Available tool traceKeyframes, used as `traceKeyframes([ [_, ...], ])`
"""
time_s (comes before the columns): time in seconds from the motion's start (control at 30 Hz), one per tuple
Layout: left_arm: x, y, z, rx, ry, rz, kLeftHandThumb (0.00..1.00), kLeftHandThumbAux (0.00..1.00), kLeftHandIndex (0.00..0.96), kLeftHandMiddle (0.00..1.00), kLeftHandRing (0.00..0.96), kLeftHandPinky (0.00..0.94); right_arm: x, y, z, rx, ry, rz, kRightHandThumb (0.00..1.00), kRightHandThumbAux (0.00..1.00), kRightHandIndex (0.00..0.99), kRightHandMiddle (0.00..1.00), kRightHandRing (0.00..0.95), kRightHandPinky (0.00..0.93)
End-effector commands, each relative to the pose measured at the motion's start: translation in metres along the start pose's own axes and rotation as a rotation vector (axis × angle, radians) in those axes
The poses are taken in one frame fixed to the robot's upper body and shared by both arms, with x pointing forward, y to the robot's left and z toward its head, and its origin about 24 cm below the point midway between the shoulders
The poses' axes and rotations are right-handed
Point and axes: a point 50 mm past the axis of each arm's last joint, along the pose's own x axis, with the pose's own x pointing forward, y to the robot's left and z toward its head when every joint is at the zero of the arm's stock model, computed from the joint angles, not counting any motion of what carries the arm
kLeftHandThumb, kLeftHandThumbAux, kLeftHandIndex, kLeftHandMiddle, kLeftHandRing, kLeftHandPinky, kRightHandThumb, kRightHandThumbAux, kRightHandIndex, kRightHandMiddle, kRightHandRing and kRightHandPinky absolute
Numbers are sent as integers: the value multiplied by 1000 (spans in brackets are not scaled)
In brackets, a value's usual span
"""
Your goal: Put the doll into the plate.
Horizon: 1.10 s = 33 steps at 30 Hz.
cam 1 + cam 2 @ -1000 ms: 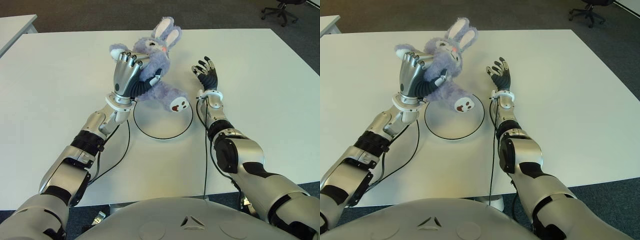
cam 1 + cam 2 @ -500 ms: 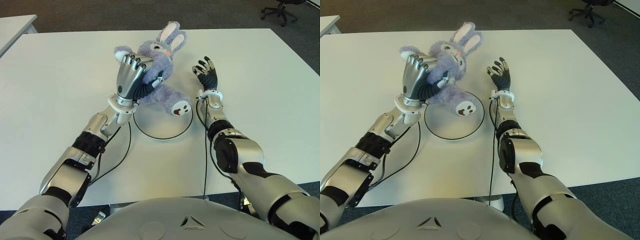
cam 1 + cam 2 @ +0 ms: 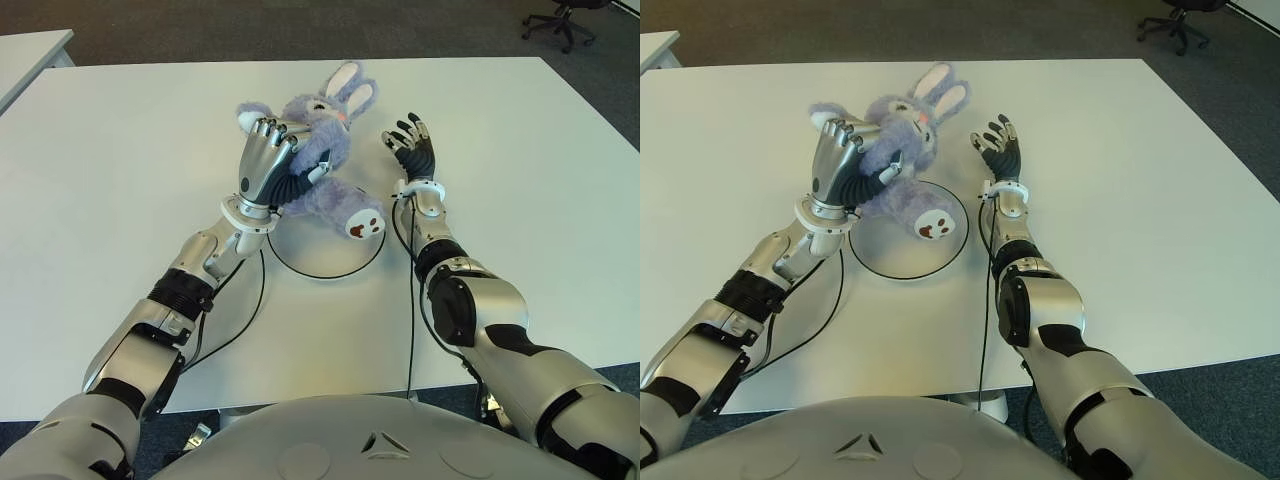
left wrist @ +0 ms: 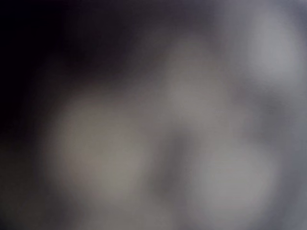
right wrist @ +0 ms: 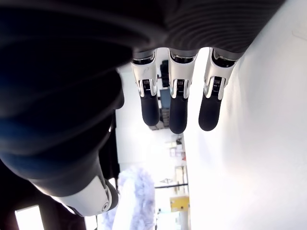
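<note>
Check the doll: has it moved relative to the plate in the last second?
Yes. Held in the left hand, the doll has shifted toward the robot's right and nearer, so its foot now hangs over the plate.

Both eye views look down and forward from the head at the white table (image 3: pixel 120 150), sharing nearly the same scene, shifted slightly sideways. The left wrist view sits so close that nothing can be told. The right wrist view looks closely along the right hand (image 5: pixel 177 103) across the tabletop.
</note>
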Motion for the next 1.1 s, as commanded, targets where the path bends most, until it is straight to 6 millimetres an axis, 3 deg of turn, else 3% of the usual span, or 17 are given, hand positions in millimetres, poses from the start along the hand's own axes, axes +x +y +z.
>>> traceKeyframes([
  [0.03,-3,-2,3,-41,16,-14,572,631,755,858,853,864,-42,-10,-73,-12,304,-30,374,800,82,161,186,235],
  [1.1,-11,-7,11,-152,66,-53,610,601,757,858,857,879,-42,-12,-73,-11,301,-41,408,781,91,167,191,239],
])
